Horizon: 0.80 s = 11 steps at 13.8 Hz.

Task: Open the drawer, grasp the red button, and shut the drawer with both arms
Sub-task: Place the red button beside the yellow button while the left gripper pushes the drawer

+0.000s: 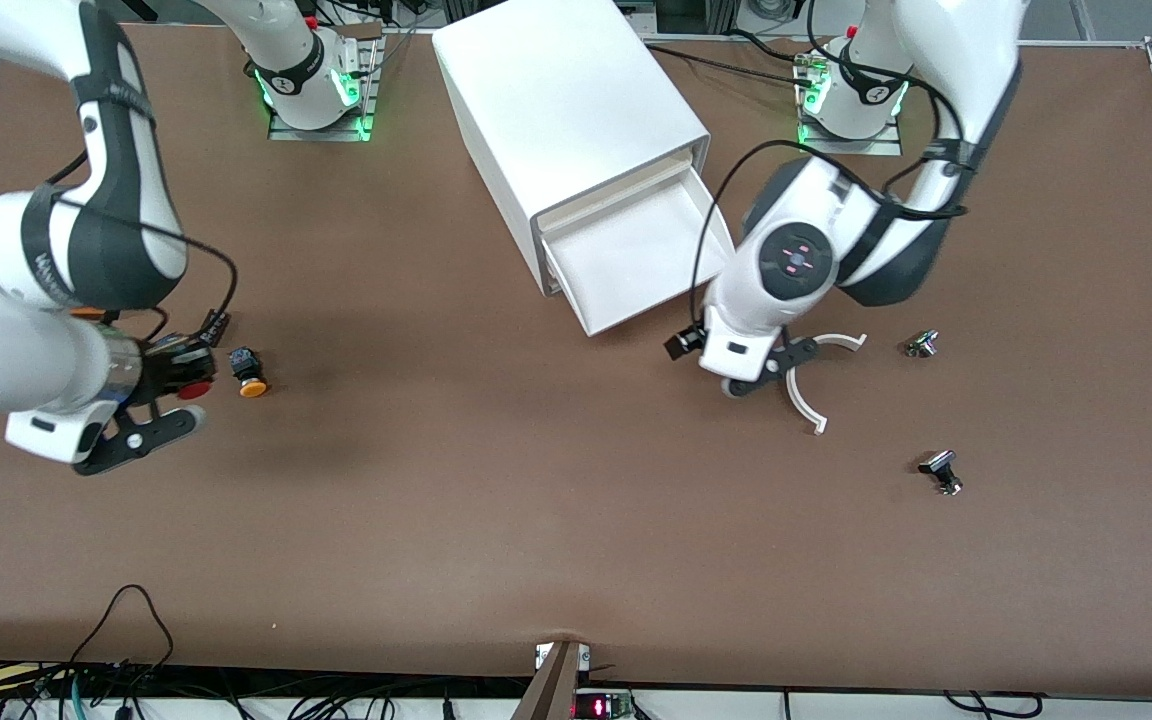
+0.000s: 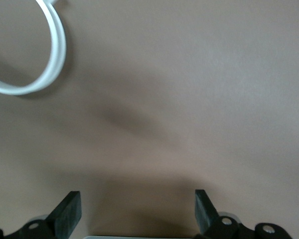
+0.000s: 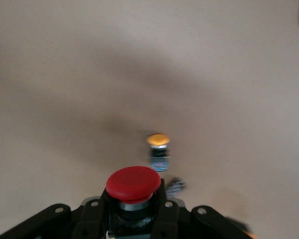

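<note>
- Red round mushroom cap on a dark body: the button sits clamped between the black fingers of the right gripper; in the right wrist view the cap points away from the wrist.
- Right gripper is closed on the button and is up over bare table near the right arm's end.
- Orange-capped button lies on the brown table just beside the held one, apart from the gripper; it also shows in the right wrist view.
- White drawer is pulled out of the white cabinet; its tray looks bare inside, sloped front lip facing the front camera.
- Left gripper hangs over the table just beside the open drawer, toward the left arm's end; its fingers stand wide apart and hold nothing.
- White ring piece, curved and open on one side, lies on the table by the left gripper; an arc of it shows in the left wrist view.
- Two small metal parts lie toward the left arm's end: one farther from the front camera, the other nearer.
</note>
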Available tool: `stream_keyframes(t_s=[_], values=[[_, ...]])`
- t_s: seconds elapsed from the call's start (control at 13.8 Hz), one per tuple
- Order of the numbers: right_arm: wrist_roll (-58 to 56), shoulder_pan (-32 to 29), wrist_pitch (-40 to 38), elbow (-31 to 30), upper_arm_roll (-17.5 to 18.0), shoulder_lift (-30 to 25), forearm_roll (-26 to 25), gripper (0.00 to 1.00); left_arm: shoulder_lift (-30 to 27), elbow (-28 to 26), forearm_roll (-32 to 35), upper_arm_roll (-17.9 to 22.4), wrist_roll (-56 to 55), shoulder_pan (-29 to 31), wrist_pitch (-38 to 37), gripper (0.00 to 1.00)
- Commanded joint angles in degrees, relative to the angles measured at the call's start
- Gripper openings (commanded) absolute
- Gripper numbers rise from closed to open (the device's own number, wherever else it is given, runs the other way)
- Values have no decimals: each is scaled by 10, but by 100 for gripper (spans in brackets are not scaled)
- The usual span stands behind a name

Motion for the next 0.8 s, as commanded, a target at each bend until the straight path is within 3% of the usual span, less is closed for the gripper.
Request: stream_keyframes(t_s=[0.0, 0.22, 0.58, 0.73], values=[[-78, -58, 83, -63, 10, 8, -20, 0, -11, -42, 23, 2, -31, -24, 29, 100], [-153, -105, 243, -178, 9, 7, -17, 0, -11, -67, 35, 2, -50, -50, 47, 100], [-161, -151, 337, -274, 5, 10, -12, 2, -16, -93, 37, 1, -70, -77, 65, 100], [-157, -151, 378, -309, 5, 8, -11, 14, -16, -95, 37, 1, -88, -91, 65, 100]])
